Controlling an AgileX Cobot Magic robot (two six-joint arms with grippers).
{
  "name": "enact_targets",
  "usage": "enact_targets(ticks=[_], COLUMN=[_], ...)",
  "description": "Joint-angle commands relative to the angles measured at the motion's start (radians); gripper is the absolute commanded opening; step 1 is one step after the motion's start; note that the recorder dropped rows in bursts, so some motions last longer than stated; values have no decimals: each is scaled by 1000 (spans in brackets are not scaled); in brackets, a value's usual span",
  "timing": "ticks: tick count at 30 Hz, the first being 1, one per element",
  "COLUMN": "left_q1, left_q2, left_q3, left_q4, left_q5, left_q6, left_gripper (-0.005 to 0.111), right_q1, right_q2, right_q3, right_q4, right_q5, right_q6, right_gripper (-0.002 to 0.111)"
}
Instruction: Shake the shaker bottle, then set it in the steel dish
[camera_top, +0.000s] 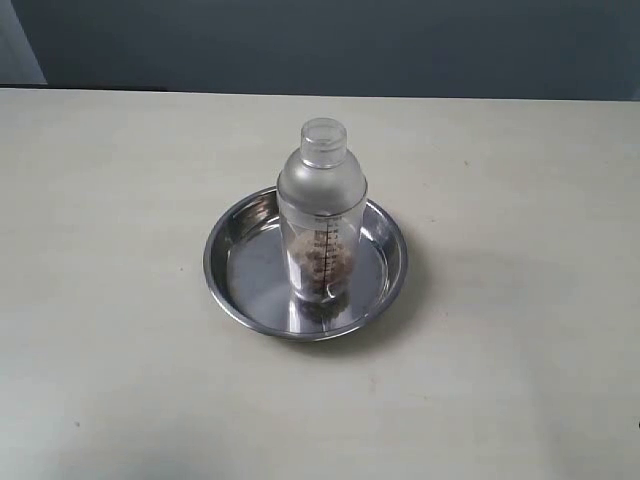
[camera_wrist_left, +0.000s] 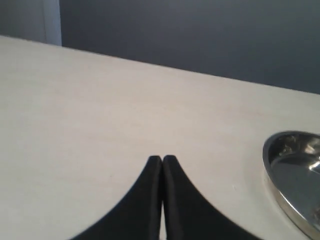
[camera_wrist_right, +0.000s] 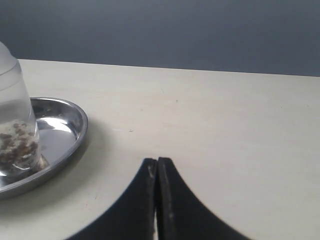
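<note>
The frosted shaker bottle (camera_top: 321, 215) stands upright inside the steel dish (camera_top: 232, 275) at the table's middle, brown granules in its lower half. Neither arm shows in the exterior view. In the left wrist view my left gripper (camera_wrist_left: 162, 158) is shut with nothing in it, over bare table, the steel dish's rim (camera_wrist_left: 272, 172) off to one side. My right gripper (camera_wrist_right: 157, 161) is shut and empty too, apart from the steel dish (camera_wrist_right: 70, 142), where the shaker bottle (camera_wrist_right: 16, 130) stands with its granules showing.
The pale table (camera_top: 120, 200) spreads around the dish on all sides. A dark wall (camera_top: 350, 45) runs behind the table's far edge.
</note>
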Motion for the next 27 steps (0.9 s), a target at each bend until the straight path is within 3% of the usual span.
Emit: enact_targets(ticks=[1, 27], left_q1=[2, 2], left_q2=[-6, -6], left_q3=[2, 2], left_q4=[49, 51], left_q5=[-86, -68], left_q6=[-7, -7], left_gripper=[0, 0], right_q1=[0, 0], right_q2=[-4, -4], right_q3=[1, 1], right_q4=[-5, -5], right_q5=[-13, -13], right_q6=[0, 0], right_gripper=[-1, -1])
